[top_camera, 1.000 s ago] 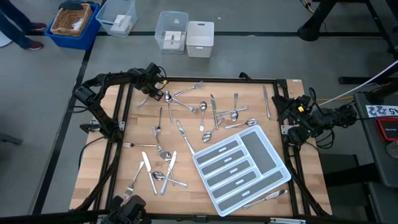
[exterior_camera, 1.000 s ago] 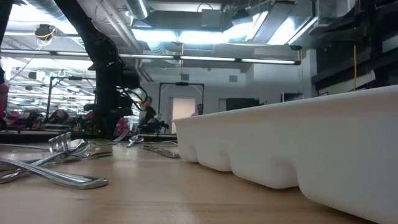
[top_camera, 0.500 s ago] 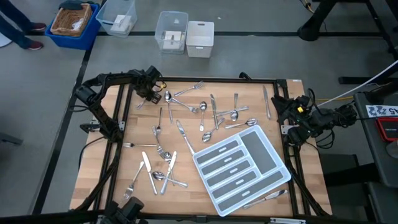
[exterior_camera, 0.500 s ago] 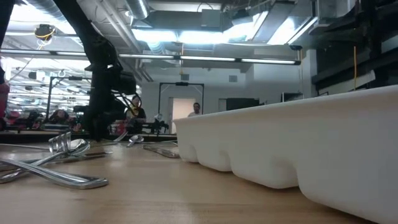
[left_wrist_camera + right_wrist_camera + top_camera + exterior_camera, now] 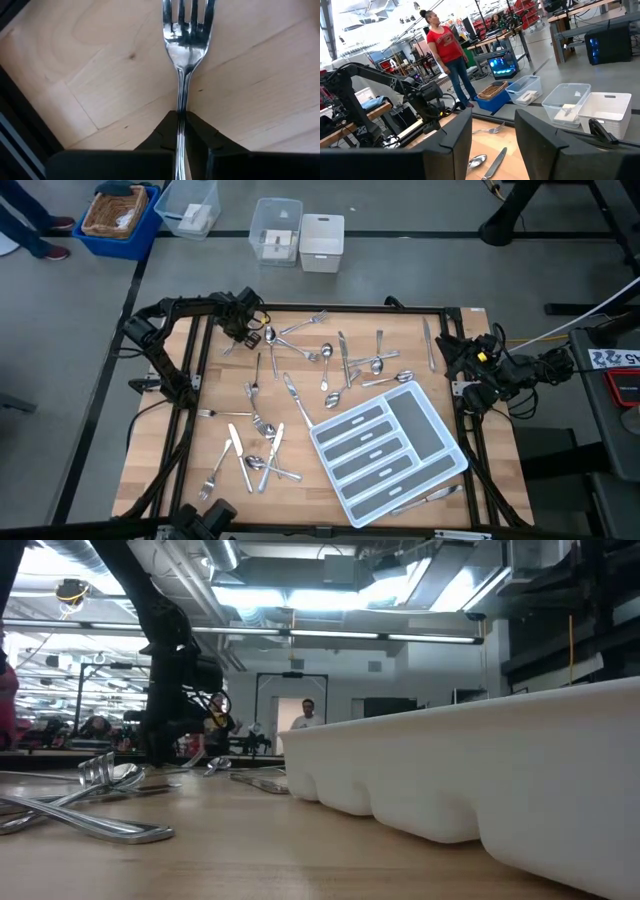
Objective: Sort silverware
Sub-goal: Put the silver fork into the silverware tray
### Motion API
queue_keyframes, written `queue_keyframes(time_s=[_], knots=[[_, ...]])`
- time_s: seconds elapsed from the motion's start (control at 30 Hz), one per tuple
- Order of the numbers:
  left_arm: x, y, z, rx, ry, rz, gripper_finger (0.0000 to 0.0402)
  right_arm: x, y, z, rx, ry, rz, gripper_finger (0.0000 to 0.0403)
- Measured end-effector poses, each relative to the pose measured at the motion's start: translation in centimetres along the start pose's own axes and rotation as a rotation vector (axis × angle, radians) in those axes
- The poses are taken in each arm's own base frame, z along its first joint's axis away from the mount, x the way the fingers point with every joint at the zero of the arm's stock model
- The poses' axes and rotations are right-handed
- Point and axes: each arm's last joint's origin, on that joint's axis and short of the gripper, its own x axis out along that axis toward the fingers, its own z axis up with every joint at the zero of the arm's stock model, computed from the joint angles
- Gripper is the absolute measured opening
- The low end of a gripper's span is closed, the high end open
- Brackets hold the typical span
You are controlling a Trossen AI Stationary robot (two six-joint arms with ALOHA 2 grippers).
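At the table's far left corner, the left gripper (image 5: 181, 131) pinches the handle of a fork (image 5: 186, 47) lying on the wood. The right gripper (image 5: 492, 142) waits at the right edge, fingers apart, empty.

Left gripper (image 5: 243, 332) down at the table's far left corner — fingers (image 5: 165, 132) pinched together on a fork (image 5: 185, 50) handle. Right gripper (image 5: 452, 358) parked at the right edge — fingers (image 5: 455, 131) apart.
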Motion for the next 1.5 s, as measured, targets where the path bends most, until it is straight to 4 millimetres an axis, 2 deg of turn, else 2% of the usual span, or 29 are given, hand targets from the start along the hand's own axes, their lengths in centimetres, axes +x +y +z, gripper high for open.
queue_keyframes(time_s=[0.3,0.6,0.77,0.9,1.03,1.13,1.27,1.37,1.5], knots=[[-1.5,0.0,0.2,-0.015,0.031,-0.108,0.0004,0.0,0.3,0.0,-0.048,0.026,0.086,0.0152],[-5.8,-0.4,-0.3,0.002,-0.112,-0.354,0.0003,-0.1,1.1,0.5,-0.124,0.030,0.280,0.0152],[-8.6,-2.1,-1.1,0.003,-0.188,-0.537,0.0002,-0.1,1.9,1.0,-0.160,0.028,0.370,0.0152],[-11.1,-5.7,-1.7,0.054,-0.261,-0.696,0.0002,0.1,3.0,2.0,-0.202,0.046,0.428,0.0152],[-13.5,-10.8,-2.6,0.158,-0.380,-0.844,0.0002,0.4,4.7,3.4,-0.253,0.067,0.509,0.0152],[-15.7,-14.7,-3.9,0.259,-0.512,-0.950,0.0002,0.6,6.2,4.2,-0.314,0.106,0.601,0.0152],[-18.0,-18.6,-6.5,0.338,-0.698,-0.979,0.0003,0.9,8.1,4.9,-0.401,0.235,0.726,0.0152],[-18.7,-21.2,-8.5,0.363,-0.787,-0.976,0.0004,1.2,9.5,4.9,-0.437,0.401,0.810,0.0152],[-17.8,-24.9,-10.6,0.405,-0.829,-0.977,0.0004,1.6,11.5,4.2,-0.446,0.664,0.896,0.0152]])
